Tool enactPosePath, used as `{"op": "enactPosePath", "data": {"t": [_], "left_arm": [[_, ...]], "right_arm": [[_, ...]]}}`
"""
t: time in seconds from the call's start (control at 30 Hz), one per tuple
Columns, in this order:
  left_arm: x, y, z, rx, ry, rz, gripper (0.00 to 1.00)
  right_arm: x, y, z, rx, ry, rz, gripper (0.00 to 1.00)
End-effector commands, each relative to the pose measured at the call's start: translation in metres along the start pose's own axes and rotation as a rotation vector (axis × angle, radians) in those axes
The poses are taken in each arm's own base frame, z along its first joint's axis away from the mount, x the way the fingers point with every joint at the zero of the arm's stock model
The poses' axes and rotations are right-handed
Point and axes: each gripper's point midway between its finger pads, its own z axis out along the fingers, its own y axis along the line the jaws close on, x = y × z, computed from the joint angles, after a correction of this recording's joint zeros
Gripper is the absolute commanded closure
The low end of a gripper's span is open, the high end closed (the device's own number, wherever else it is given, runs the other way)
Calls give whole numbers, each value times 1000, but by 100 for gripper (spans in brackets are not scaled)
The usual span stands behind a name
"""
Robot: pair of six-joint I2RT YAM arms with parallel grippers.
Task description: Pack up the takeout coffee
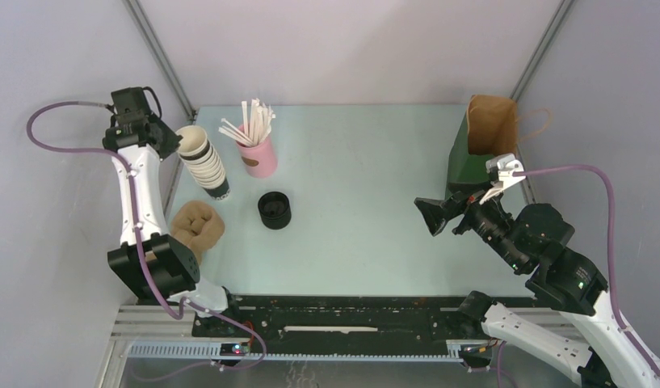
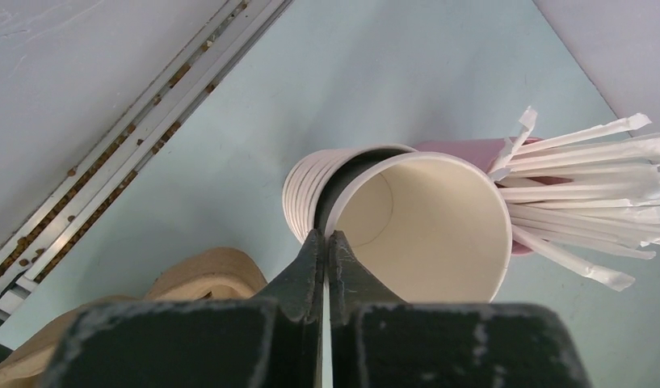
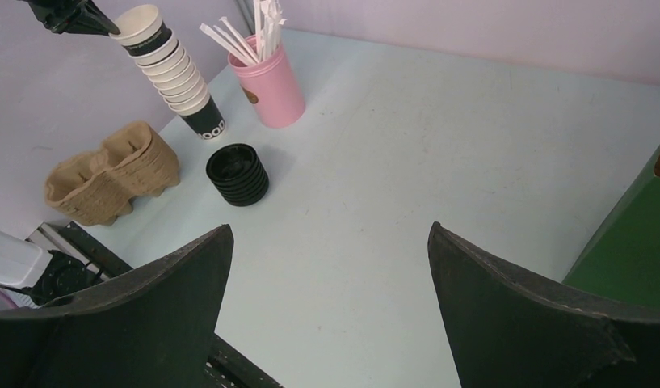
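No lidded cup of takeout coffee shows in any view. A stack of lidless cups (image 1: 205, 166) with cream insides stands at the back left. My left gripper (image 1: 174, 139) is shut on the rim of the top cup (image 2: 427, 226); its thin wall sits between the fingertips (image 2: 317, 246). That cup is tilted and partly out of the stack, as the right wrist view (image 3: 140, 23) also shows. The brown paper bag (image 1: 493, 123) with a green side stands open at the back right. My right gripper (image 1: 433, 217) is open and empty above the table, left of the bag.
A squat stack of black lids (image 1: 274, 209) sits near the middle left. A pink cup of wrapped straws (image 1: 259, 153) stands right of the cup stack. Brown pulp cup carriers (image 1: 197, 227) lie at the front left. Walls close in on both sides.
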Motion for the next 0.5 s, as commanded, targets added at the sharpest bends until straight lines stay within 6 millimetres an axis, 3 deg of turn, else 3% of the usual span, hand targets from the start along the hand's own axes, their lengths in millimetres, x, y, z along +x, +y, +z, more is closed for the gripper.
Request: {"op": "enactPosePath", "data": {"t": [0.0, 0.2, 0.37, 0.47], "left_arm": [[-21, -13, -16, 43, -52, -17, 100], [-44, -21, -48, 82, -142, -56, 100], [-71, -35, -106, 176, -264, -94, 100], [-71, -53, -144, 282, -319, -83, 100]], "right_arm": [[-10, 3, 3, -10, -39, 8, 0], [-11, 4, 2, -19, -44, 9, 0], [-13, 7, 2, -34, -49, 14, 0], [-14, 8, 3, -36, -46, 12, 0]]}}
